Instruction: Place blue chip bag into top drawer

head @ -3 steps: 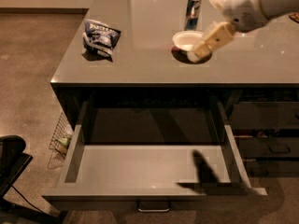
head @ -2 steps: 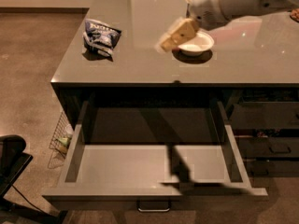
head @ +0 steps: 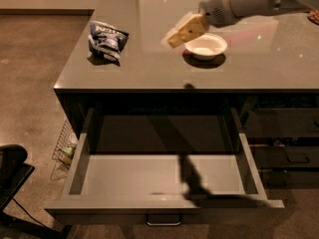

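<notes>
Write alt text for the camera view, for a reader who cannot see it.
The robot's gripper hangs above the grey counter beside a white bowl, apart from the blue chip bag lying near the counter's left edge. Below, the top drawer stands pulled open.

I've got just one view here, looking down from high in front of the counter [head: 149, 71] and facing its far edge. It sits far enough back that the open top drawer [head: 129, 179] spans the bottom. The gripper [head: 180, 32] hangs upper centre, above the counter.
</notes>
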`<state>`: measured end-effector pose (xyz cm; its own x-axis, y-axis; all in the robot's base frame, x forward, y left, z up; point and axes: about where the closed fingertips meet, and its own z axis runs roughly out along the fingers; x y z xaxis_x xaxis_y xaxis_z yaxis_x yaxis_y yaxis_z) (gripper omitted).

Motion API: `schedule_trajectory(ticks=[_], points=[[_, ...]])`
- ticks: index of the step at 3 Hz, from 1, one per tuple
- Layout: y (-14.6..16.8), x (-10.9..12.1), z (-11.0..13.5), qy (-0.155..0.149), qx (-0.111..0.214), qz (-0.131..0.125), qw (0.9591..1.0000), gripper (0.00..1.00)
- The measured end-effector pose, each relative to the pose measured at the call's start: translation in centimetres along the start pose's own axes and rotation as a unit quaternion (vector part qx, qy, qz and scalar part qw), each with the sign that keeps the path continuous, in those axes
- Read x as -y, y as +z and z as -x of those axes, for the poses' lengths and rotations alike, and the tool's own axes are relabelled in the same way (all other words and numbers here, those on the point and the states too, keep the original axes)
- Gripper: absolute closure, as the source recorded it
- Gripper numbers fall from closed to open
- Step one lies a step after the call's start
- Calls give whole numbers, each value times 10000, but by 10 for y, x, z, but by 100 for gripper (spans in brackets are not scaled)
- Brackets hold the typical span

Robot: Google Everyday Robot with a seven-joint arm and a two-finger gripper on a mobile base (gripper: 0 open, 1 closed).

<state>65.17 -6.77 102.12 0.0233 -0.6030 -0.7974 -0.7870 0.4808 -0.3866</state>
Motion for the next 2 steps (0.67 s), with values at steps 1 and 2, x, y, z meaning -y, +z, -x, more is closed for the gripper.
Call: schedule_trajectory(ticks=[1, 2], points=[[79, -2, 10, -71, 164, 373, 9991, 0], [171, -6, 22, -192, 272, 818, 9961, 0]])
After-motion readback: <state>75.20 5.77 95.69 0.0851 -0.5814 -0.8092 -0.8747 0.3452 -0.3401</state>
